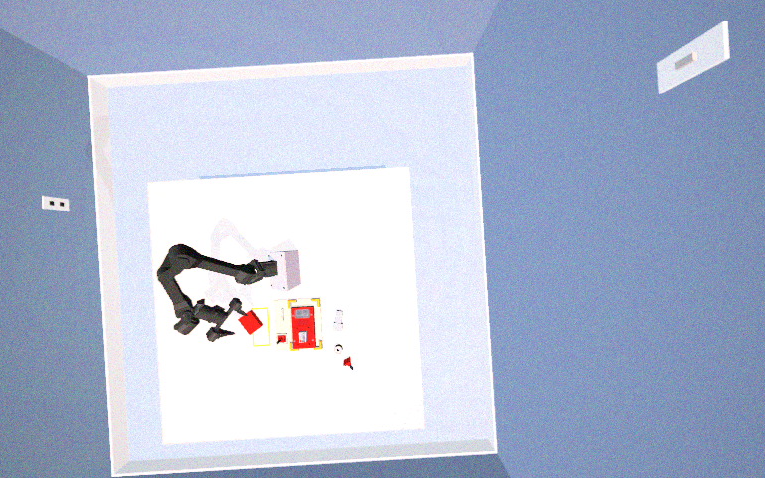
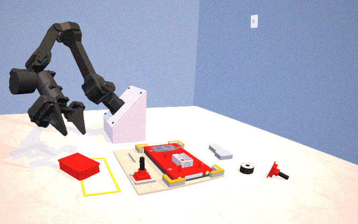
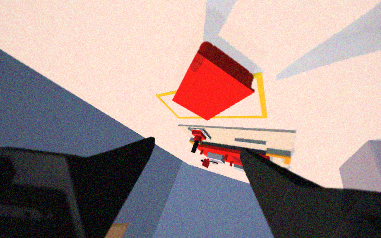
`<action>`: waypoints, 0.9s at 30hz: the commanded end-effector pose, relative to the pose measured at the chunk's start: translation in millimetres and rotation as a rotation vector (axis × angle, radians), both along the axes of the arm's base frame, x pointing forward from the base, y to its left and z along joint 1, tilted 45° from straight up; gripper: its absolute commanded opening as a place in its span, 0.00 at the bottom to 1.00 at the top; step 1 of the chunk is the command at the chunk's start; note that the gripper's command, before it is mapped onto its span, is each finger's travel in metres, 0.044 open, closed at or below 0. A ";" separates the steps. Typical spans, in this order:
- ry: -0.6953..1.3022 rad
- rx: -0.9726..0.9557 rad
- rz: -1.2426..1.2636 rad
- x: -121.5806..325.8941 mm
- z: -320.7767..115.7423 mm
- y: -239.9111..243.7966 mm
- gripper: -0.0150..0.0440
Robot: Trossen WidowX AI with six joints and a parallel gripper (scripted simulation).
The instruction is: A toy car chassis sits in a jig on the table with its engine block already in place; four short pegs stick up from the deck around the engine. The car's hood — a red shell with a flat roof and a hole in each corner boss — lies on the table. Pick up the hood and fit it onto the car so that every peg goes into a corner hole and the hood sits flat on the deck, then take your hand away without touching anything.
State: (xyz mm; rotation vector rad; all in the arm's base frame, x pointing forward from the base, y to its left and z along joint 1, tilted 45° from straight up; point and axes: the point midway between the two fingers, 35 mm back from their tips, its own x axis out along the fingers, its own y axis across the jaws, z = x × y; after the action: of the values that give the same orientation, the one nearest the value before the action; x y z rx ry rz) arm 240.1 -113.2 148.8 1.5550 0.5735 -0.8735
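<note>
The red hood (image 1: 250,322) (image 2: 77,165) (image 3: 211,87) lies on the table with a flat face up, turned at an angle across one side of the yellow outline (image 2: 113,175) (image 3: 264,95). My gripper (image 1: 240,324) (image 2: 75,134) (image 3: 197,146) is open and empty. It is in the air above and behind the hood in the exterior view, and touches nothing. The red chassis (image 1: 303,323) (image 2: 158,160) sits in the jig, with the light engine block (image 1: 302,337) (image 2: 182,160) on its deck. Pegs stand around the engine; one peg (image 2: 179,168) is near the front. The hood's corner holes are hidden.
A red piece with an upright black handle (image 2: 142,175) stands on the jig board (image 2: 123,158), between hood and chassis. Beyond the chassis are a grey block (image 1: 338,320) (image 2: 221,152), a black-and-white ring (image 2: 246,168) and a tipped red piece (image 2: 273,170). The arm's base (image 2: 131,122) stands behind.
</note>
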 end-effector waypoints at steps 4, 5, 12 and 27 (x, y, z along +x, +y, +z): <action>0.458 -0.547 0.681 8.1 -20.1 0.1 1.00; 0.513 -0.601 0.767 9.0 -21.4 0.3 1.00; 0.901 -0.919 1.368 18.1 -22.4 3.4 1.00; 1.335 -1.139 2.070 35.2 -11.5 12.6 1.00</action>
State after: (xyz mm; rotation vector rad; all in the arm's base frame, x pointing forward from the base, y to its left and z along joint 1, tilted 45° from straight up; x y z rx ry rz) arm 251.8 -110.0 122.8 -0.1010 1.2975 -0.5571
